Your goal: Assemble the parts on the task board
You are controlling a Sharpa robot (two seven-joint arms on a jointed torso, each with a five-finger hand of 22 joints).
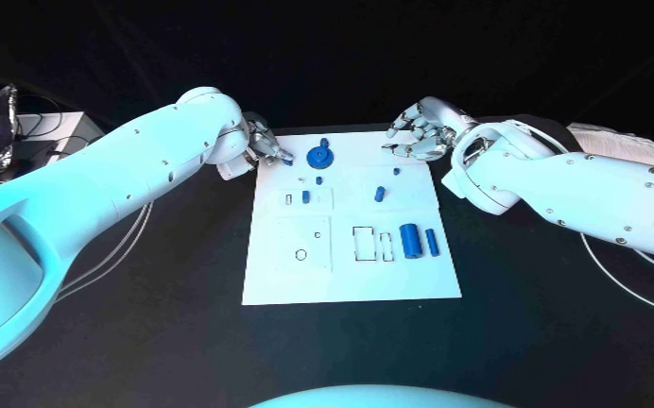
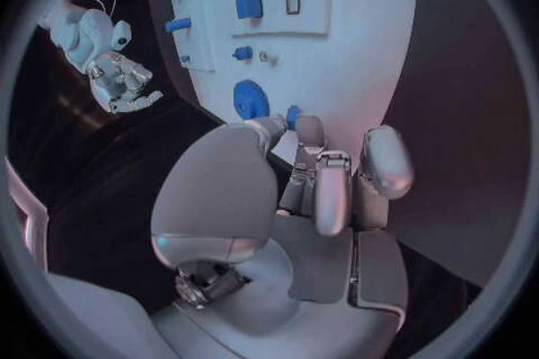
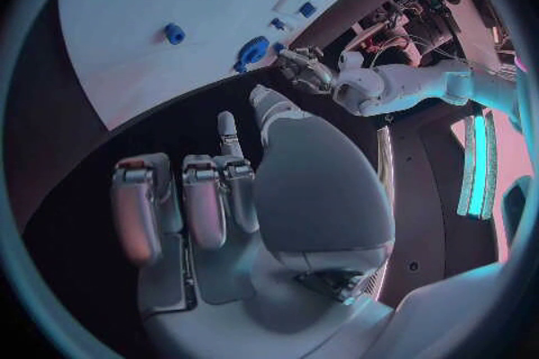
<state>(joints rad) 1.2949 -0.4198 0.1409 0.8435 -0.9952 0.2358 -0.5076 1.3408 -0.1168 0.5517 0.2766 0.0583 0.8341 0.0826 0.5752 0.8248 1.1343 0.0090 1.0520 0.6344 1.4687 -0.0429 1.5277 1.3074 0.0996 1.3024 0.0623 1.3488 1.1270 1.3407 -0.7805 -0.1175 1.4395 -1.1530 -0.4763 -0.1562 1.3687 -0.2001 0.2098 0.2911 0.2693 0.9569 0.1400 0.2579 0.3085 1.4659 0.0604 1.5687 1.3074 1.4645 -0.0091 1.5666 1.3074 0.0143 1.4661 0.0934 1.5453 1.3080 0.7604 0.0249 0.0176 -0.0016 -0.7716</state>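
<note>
We get the head cam looking down at a slant on the board (image 1: 351, 238) from up high. Both wrist cams sit close behind their own palms, facing the board's far end, and all three share the round blue part (image 1: 320, 157) there.

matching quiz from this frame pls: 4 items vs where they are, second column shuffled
Items:
1. round blue disc part
2. two long blue cylinder parts
3. left hand
4. right hand

Places, as seen from the head view:
A. at the white task board's far right corner
B. on the board's right side, lying side by side
C. at the board's far left corner
D. near the middle of the board's far edge

Pairs: 1-D, 2-B, 3-C, 4-A
</note>
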